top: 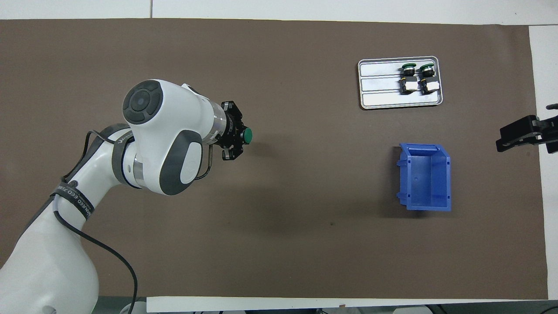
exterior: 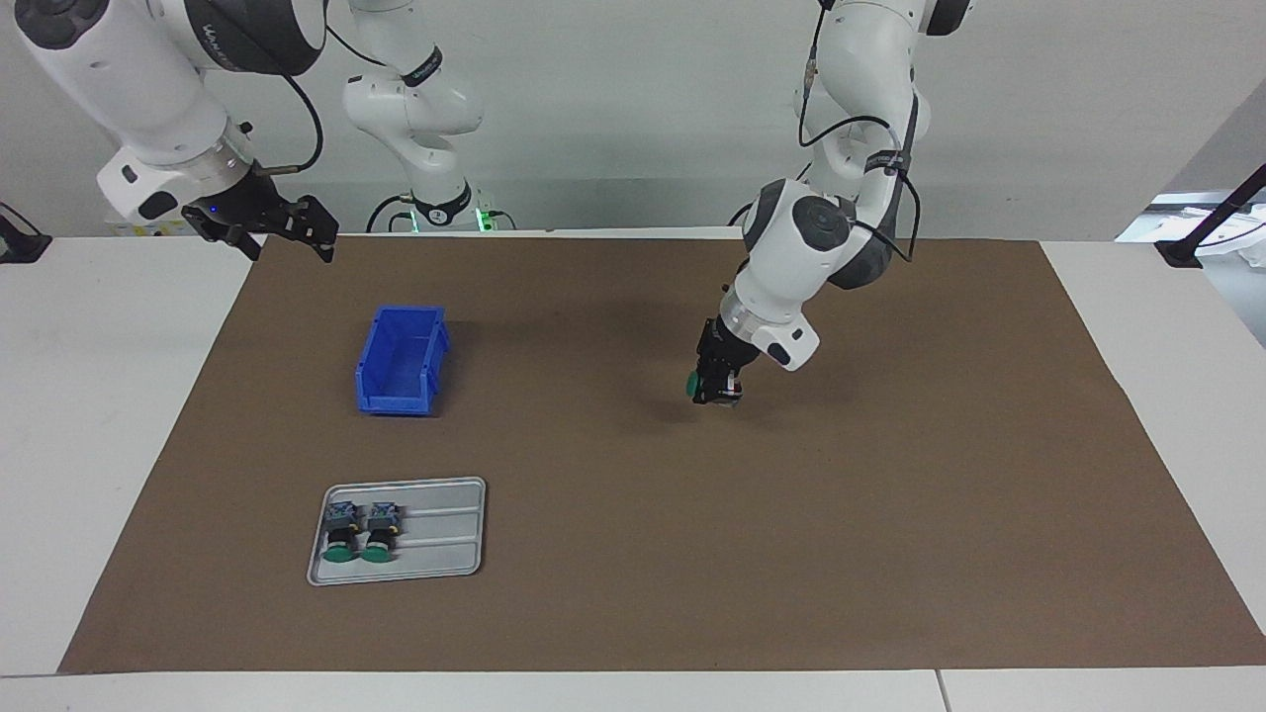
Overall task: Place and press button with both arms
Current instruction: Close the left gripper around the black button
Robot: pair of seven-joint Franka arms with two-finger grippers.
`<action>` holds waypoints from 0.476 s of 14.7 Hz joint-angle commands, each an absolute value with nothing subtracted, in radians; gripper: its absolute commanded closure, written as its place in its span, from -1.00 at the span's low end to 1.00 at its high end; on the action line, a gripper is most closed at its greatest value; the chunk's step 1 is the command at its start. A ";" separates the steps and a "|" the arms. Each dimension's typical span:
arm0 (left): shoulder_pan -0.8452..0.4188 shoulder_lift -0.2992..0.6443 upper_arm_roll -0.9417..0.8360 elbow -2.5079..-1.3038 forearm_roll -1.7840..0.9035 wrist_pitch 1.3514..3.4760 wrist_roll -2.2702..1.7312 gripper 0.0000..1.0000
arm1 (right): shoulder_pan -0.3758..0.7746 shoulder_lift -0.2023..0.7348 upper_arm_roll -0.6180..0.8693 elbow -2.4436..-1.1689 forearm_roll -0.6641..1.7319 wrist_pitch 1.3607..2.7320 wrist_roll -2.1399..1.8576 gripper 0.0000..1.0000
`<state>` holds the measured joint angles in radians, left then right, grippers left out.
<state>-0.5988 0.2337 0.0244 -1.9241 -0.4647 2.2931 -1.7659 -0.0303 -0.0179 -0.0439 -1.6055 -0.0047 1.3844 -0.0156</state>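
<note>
The left gripper (exterior: 714, 388) grasps one button (exterior: 696, 384) low over the mat's (exterior: 890, 514) middle, still to be placed and pressed, while the right gripper (exterior: 315, 229) waits released at its edge.

White left arm bent low, black two-finger left gripper (exterior: 714, 388) clamped, right gripper (exterior: 315, 229) raised, fingers apart, waiting

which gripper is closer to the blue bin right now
Right. The right gripper hangs open over the mat's edge at the right arm's end, a short way from the blue bin. The left gripper holds a green button over mid-mat, much farther from the bin.
</note>
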 commanded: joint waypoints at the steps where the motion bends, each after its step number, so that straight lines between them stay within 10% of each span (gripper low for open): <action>1: -0.558 0.187 0.023 -1.985 -0.618 2.286 -1.619 0.83 | -0.037 -0.043 -0.041 -1.635 0.003 1.393 -0.035 -0.96; 7: -0.451 0.123 0.023 -2.126 -0.998 2.272 -1.240 0.83 | -0.037 -0.043 -0.041 -1.635 0.003 1.393 -0.035 -0.96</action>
